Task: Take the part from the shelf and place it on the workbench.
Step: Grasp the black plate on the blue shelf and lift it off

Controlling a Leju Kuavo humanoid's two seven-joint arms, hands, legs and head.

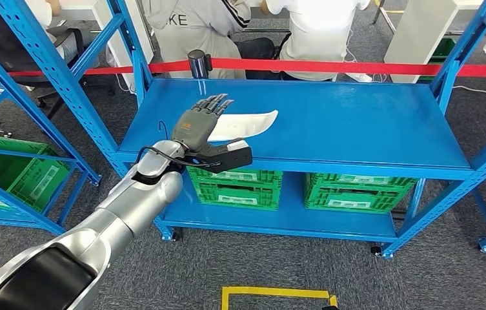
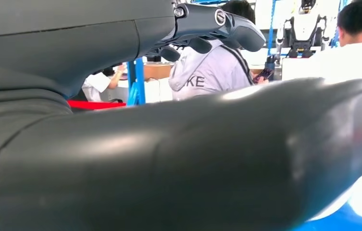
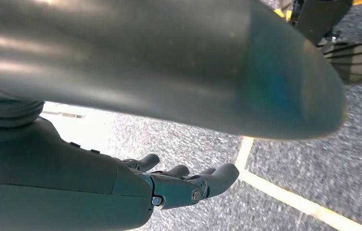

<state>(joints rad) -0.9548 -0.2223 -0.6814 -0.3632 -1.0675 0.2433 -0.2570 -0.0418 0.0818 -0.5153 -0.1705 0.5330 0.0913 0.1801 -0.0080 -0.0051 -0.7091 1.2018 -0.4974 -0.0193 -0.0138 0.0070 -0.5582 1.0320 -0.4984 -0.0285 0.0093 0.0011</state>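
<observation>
The white curved part [image 1: 248,123] lies on the blue top shelf [image 1: 356,129], left of its middle. My left hand [image 1: 202,126] reaches over the part's left end. Its fingers [image 1: 213,103] stretch out above the part and the thumb [image 1: 227,156] points forward too, and the part's left end sits below them without a closed grip. In the left wrist view the thick thumb [image 2: 193,159] spans the picture, the fingers [image 2: 217,24] are apart from it, and a white sliver of the part [image 2: 361,202] shows beside it. My right hand [image 3: 183,185] hangs over the grey floor, fingers loosely extended and holding nothing.
Green crates [image 1: 237,187] [image 1: 356,192] stand on the lower shelf. A red barrier tape [image 1: 330,66] and a black post [image 1: 199,63] run behind the shelf, with people seated beyond. Blue racks flank both sides, one holding a green crate [image 1: 14,177]. Yellow floor tape [image 1: 279,294] lies near me.
</observation>
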